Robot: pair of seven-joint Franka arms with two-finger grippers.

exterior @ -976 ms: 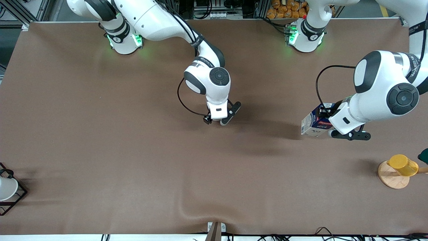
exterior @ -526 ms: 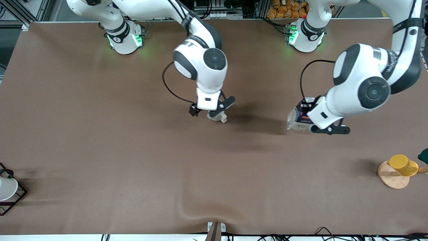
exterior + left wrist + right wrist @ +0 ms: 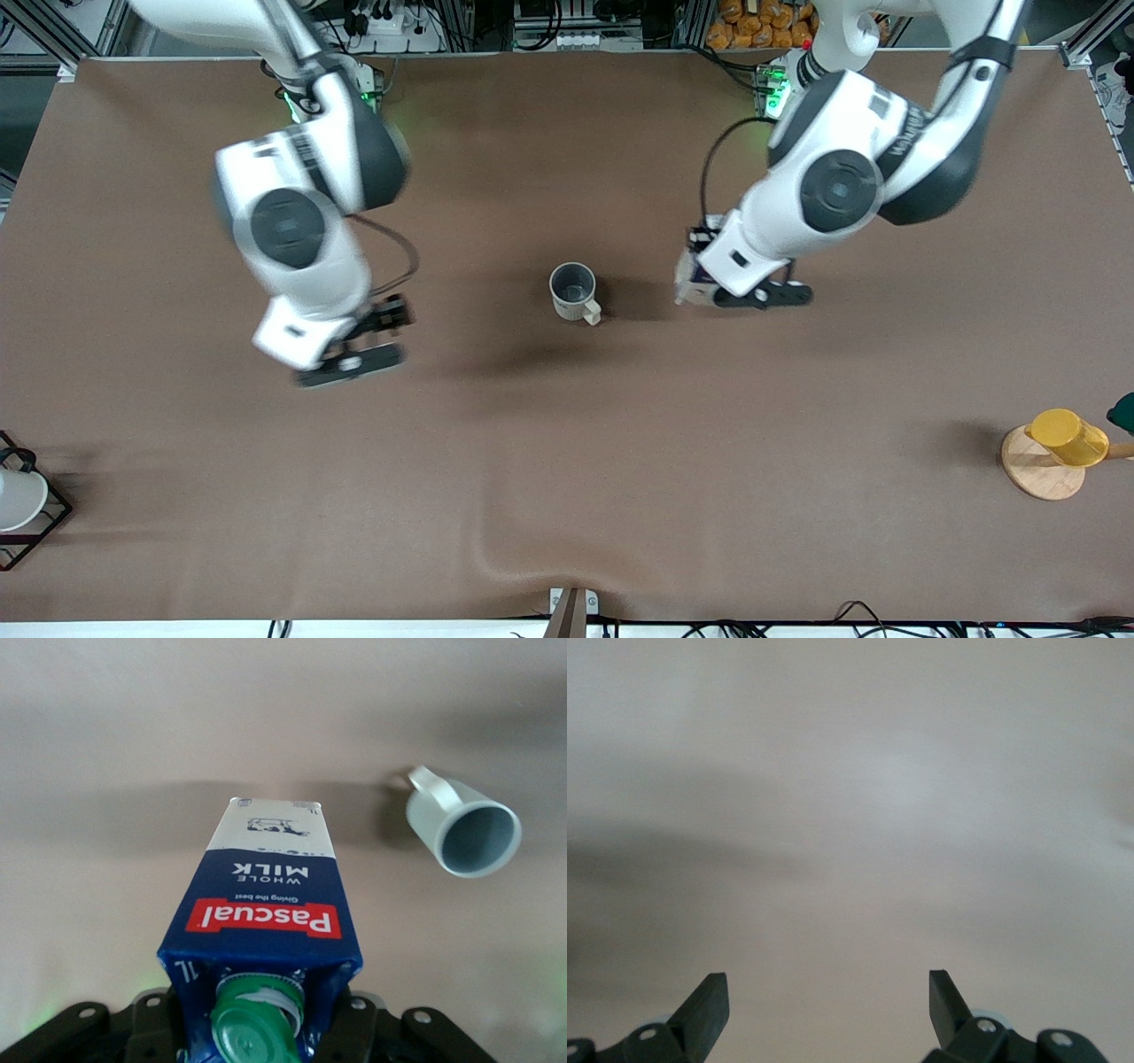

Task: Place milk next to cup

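Observation:
The cup [image 3: 573, 291], an off-white mug with a grey inside and a squarish handle, stands upright near the table's middle; the left wrist view shows the cup [image 3: 464, 827] too. My left gripper [image 3: 714, 293] is shut on the milk [image 3: 684, 281], a dark blue and white carton mostly hidden under the hand. It hangs over the table a short way from the cup, toward the left arm's end. In the left wrist view the milk [image 3: 275, 908] shows its red label and green cap [image 3: 255, 1029] between the jaws of the left gripper [image 3: 261, 1032]. My right gripper [image 3: 353, 346] is open and holds nothing, over bare table toward the right arm's end; the right wrist view shows the right gripper [image 3: 824, 997] over cloth only.
A yellow cup [image 3: 1067, 437] lies on a round wooden base [image 3: 1038, 472] at the left arm's end, with a dark green thing [image 3: 1123, 412] at the edge beside it. A white cup in a black wire rack [image 3: 42, 523] sits at the right arm's end. The cloth wrinkles [image 3: 496, 554] near the front edge.
My right gripper has opened, left the cup standing and swung away toward the right arm's end. The left arm has carried the milk closer to the cup.

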